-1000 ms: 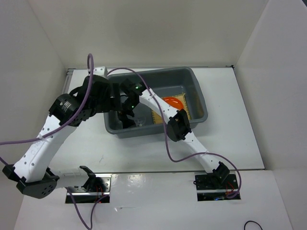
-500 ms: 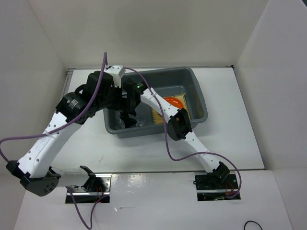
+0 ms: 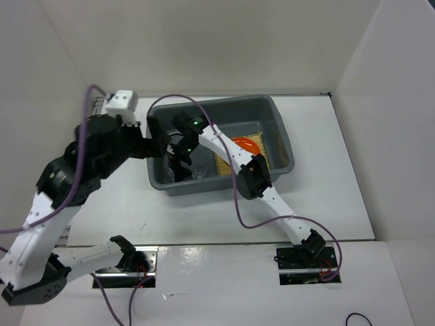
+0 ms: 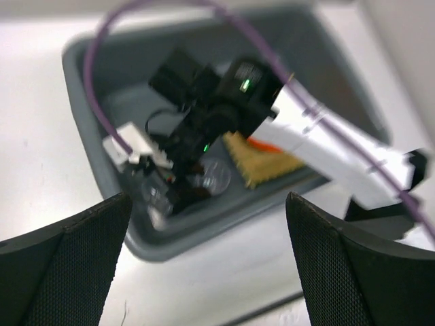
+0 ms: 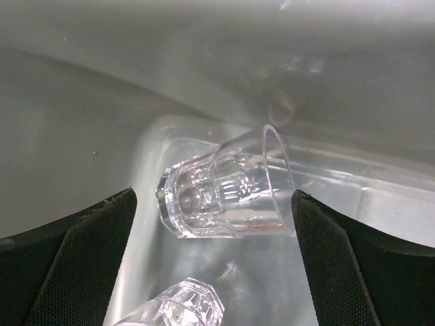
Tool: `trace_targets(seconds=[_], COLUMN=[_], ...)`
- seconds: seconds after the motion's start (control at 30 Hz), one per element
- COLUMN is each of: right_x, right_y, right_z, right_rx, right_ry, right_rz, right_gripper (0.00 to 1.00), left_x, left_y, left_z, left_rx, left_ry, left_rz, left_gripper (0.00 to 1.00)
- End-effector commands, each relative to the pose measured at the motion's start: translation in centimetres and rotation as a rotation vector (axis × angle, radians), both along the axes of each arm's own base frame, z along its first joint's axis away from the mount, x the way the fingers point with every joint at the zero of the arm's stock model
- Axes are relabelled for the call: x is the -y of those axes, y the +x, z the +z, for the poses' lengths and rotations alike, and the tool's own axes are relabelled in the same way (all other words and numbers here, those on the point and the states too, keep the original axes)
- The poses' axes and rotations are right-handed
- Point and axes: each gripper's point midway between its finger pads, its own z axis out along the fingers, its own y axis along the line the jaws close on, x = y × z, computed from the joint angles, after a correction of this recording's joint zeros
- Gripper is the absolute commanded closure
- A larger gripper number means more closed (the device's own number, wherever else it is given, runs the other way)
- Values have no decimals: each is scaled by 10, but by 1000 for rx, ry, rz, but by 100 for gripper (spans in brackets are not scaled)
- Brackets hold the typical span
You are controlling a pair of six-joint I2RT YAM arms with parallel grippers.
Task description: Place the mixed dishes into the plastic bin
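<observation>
Dishes look to be in the plastic bin [image 3: 204,185]! Nearest, the left gripper [image 4: 207,265] hangs by the bin's left end, jaws wide and empty. Inside, the right gripper [image 5: 217,244] sits low, jaws apart, gripping nothing. One clear cup [image 5: 228,193] lies on its side below it, with a second cup [image 5: 180,302] beside. Beyond are the yellow mat [image 3: 262,138] and orange plate [image 3: 246,144]. It looks like wrap-up: the right arm needs to lift straight out, clear of cups and rim.

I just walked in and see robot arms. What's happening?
Dishes are going into the plastic bin. The right arm's fingers hang open inside it, over a clear cup lying on its side beside a second cup. The left arm's fingers are open and empty at the bin's left end. The orange plate sits on the yellow mat.
</observation>
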Motion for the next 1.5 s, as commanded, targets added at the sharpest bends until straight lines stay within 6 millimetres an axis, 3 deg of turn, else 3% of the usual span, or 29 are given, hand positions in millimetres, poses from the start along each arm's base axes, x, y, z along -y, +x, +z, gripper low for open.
trace_targets(seconds=[0.0,0.03,0.17,0.27,0.37,0.47,0.53,0.67,0.83,0.97,1.0,1.07,1.1,1.13,1.23,1.27,1.3,1.33,1.37,1.43,1.47], right_x=[-9,-9,-9,-9,-9,-9,-9,-9,-8,-8,-9,-6,-5,-5,-1,-1,2,2,2,3,3], right_y=[-7,-7,-8,-8,-9,-9,-9,-9,-8,-8,-9,-7,-8,-8,-5,-5,-3,-3,-5,-7,-7], right_z=[43,43,44,44,41,41,41,41,40,45,46,45,42,42,42,42,40,46,44,48,48], right_rx=[19,19,13,13,6,0,0,0,12,19,12,-8,-15,-16,-21,-21,-34,-27,-40,-46,-46], right_ry=[73,73,79,79,73,69,69,69,67,73,80,77,70,70,64,64,63,70,71,77,77], right_rz=[8,8,12,12,11,6,6,6,8,8,12,1,1,1,-9,-9,-15,-15,-11,-8,-8], right_gripper=[1,1,1,1,1,1,1,1,1,1,1,1,1,1,1,1,1,1,1,1,1], left_x=[-9,-8,22,25,30,65,82,80,70,31,11,-5,-33,-43,-83,-94,-106,-136,-151,-180,-183], left_y=[-10,-11,9,17,28,36,42,58,96,122,130,141,147,151,152,146,143,135,128,113,112], left_z=[76,84,81,79,64,38,32,33,21,9,11,0,-3,-4,-23,-18,-28,-26,-27,-27,-28], left_rx=[278,304,263,258,217,112,82,113,95,62,73,50,39,54,20,33,13,17,5,4,-1], left_ry=[-155,-161,-94,-114,-114,-83,-59,-5,41,44,39,22,16,4,-2,-15,-20,-49,-58,-84,-75], left_rz=[-6,-21,-120,-94,-68,-206,-276,-255,-99,78,132,138,194,209,321,359,400,532,599,730,747], left_gripper=[0,0,0,0,0,0,0,0,0,0,0,0,0,0,0,0,0,0,0,0,0])
